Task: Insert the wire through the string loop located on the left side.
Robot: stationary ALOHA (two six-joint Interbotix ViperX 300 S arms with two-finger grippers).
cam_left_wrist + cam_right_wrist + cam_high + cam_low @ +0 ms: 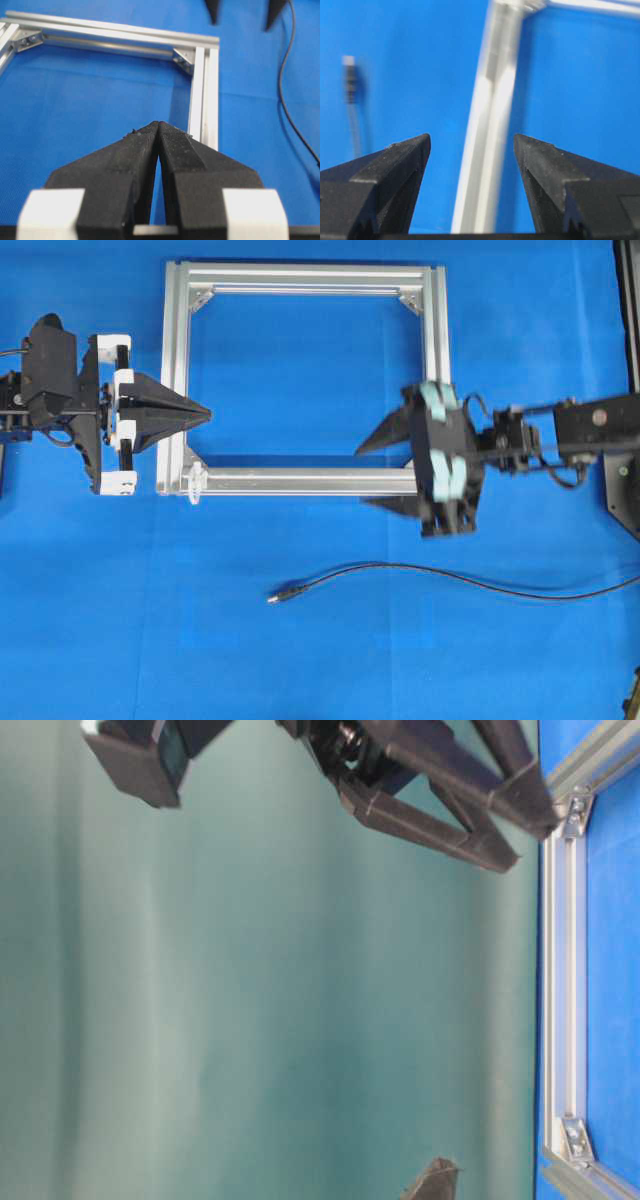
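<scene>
Jaws clear; wire (pixel 400 573) crosswise, plug leftward

no text, label, brand, number or sign can be read in any view: not on the silver frame (pixel 305 480), the blue desk (pixel 300 660), or either arm.

On the bench (pixel 300 660) the frame (pixel 300 481) lies flat in the middle, and the string loop (pixel 195 480) hangs at its lower left corner in the overhead view. My left claw (pixel 203 415) is over the left bar of the frame, just above that loop, while my right claw (pixel 372 476) is at the lower right corner, one finger on each side of the bottom bar. The wire (pixel 420 572) lies below the frame, apart from it, with its plug end to the left and its length running off to the right.
</scene>
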